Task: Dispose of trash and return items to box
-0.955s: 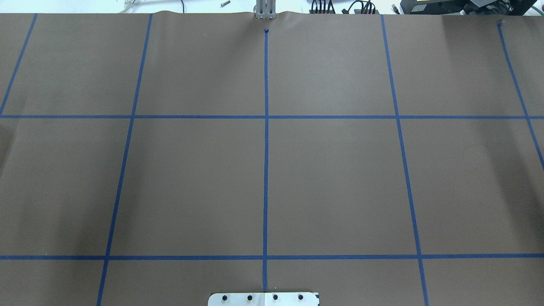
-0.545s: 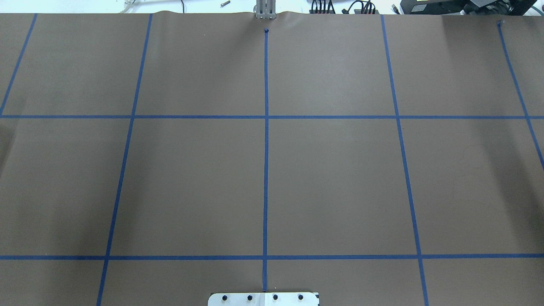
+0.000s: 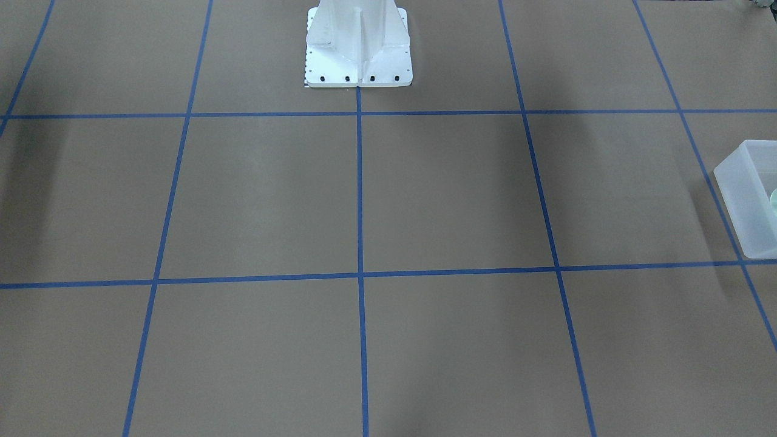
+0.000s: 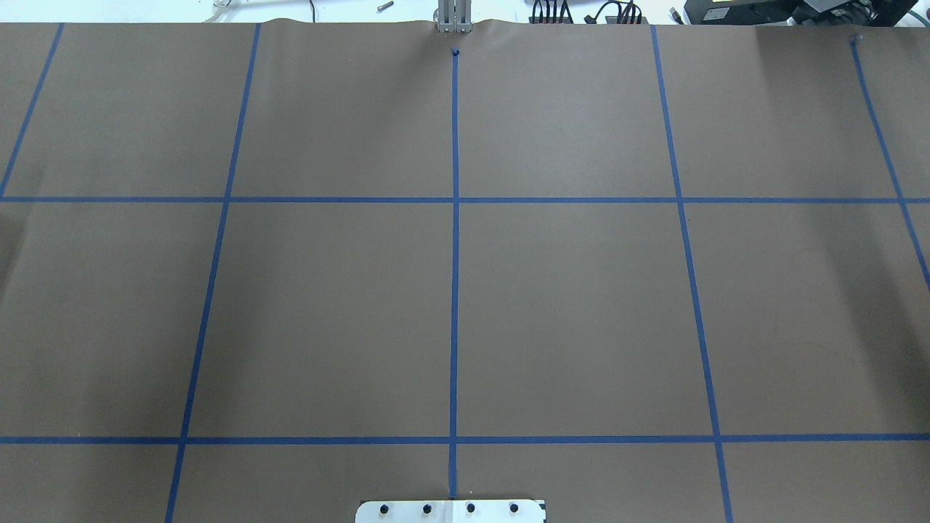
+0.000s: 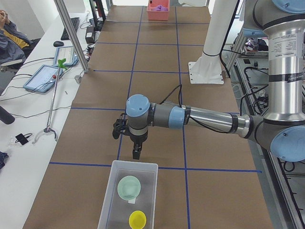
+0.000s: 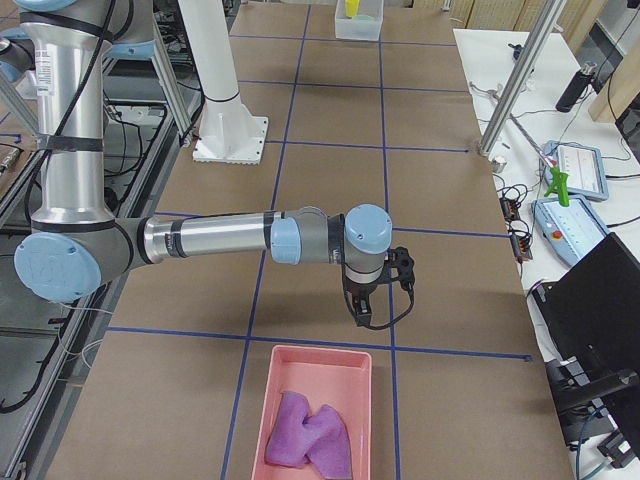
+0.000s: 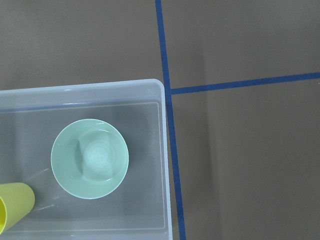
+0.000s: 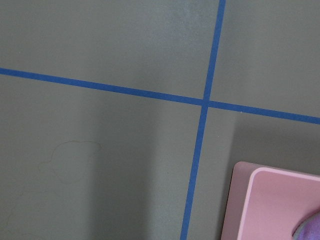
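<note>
The table (image 4: pixel 581 312), covered in brown paper (image 3: pixel 455 194) gridded with blue tape (image 4: pixel 455 290), lies below both pincers. The white robot base (image 3: pixel 358 48) stands well behind them.

The left arm (image 5: pixel 205 119) reaches out level over the table. The left pincer (image 5: pixel 136 155) points straight down, clear of the paper. It appears only in the left side view, so I cannot tell how far apart its fingers stand. Just beside it, on the side away from the base, sits the box (image 5: pixel 150 191), with a tape line running along the box's nearest short wall. Inside the box, the mint-green bowl (image 7: pixel 90 158) sits upright nearest the pincer. The yellow cup (image 5: pixel 137 219) is beyond the bowl, near it but apart. The left wrist view looks down on the bowl and one box corner (image 7: pixel 161 87).

The right arm (image 6: pixel 220 238) stretches out the same way. The right pincer (image 6: pixel 358 318) also hangs tip-down above the paper. Its opening cannot be judged either. Near it, past a tape line, rests a pink bin (image 6: pixel 275 400) holding a crumpled purple sheet (image 6: pixel 310 435). A corner of this bin (image 8: pixel 245 200) shows in the right wrist view.
</note>
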{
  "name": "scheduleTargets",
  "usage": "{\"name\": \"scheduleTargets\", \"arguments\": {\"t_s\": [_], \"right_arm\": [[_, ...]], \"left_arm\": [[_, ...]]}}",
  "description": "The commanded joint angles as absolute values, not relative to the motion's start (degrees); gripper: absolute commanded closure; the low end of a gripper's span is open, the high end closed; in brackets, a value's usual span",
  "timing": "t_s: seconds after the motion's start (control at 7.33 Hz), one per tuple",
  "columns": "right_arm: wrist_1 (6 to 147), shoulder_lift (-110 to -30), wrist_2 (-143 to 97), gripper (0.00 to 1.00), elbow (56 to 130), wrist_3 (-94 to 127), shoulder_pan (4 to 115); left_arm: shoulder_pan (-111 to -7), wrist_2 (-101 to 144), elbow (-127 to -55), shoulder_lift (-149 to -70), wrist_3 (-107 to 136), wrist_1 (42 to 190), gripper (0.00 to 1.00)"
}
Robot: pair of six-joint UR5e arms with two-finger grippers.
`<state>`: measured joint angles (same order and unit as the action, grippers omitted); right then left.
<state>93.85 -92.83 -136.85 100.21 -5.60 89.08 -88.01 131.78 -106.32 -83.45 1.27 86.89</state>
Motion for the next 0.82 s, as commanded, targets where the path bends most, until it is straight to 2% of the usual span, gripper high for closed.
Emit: {"name": "scheduleTargets", "arguments": {"t_s": [0.0, 0.68], "right_arm": [[93.8, -92.9, -136.9, 0.0, 100.3, -5.5, 88.9], [93.9, -92.9, -136.9, 0.0, 100.2, -5.4, 88.0]], "left_arm": [[-87.9, 131.8, -106.7, -83.6, 1.2, 86.9, 0.02], [-87.9, 131.8, -107.5, -83.6, 1.2, 87.3, 0.02]]}}
